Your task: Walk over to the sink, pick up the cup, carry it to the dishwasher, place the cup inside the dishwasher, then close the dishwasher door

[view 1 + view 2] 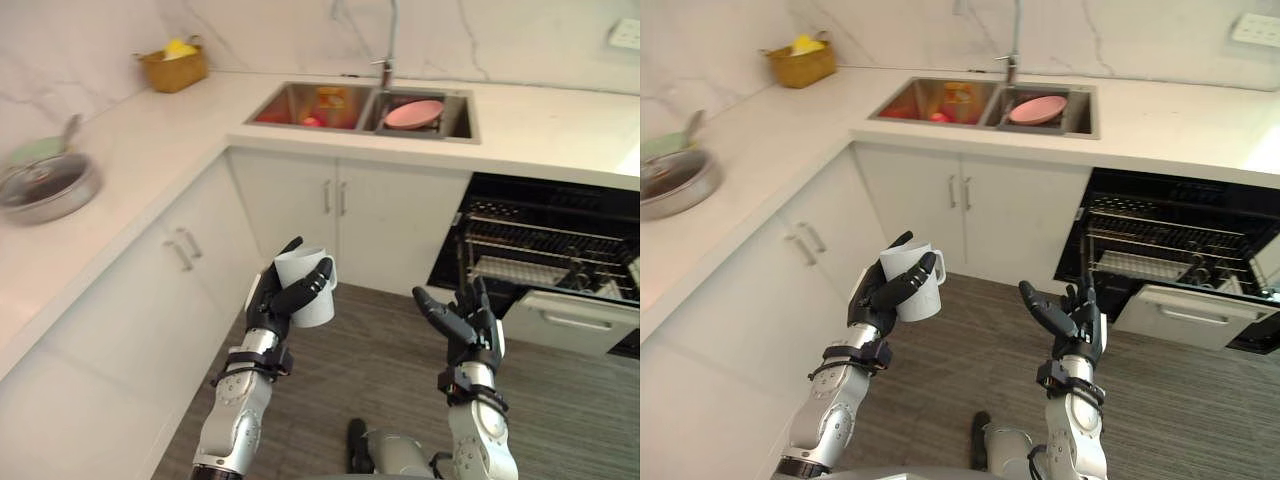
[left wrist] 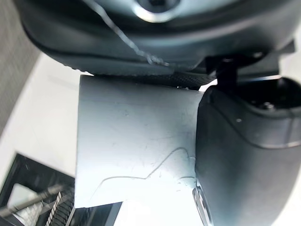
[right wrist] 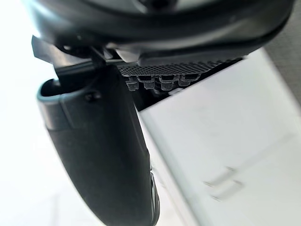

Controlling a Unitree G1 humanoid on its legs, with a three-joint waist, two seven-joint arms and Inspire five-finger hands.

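My left hand (image 1: 268, 312) holds a white cup (image 1: 307, 290) upright above the floor, in front of the corner cabinets; its fingers and thumb curl round the cup's side. Up close, the cup (image 2: 136, 146) fills the space between palm and thumb. My right hand (image 1: 468, 322) hangs open, fingers relaxed, holding nothing, a little left of the dishwasher (image 1: 545, 245). The dishwasher stands open under the counter at the right, with its wire racks showing and its door (image 1: 570, 320) lowered. The steel sink (image 1: 365, 108) lies in the counter beyond, under the tap.
A pink plate (image 1: 413, 113) lies in the sink's right basin and coloured items in the left. A lidded pan (image 1: 45, 185) sits on the left counter, a yellow basket (image 1: 175, 65) in the far corner. White cabinets (image 1: 340, 215) line the wood-look floor (image 1: 380, 370).
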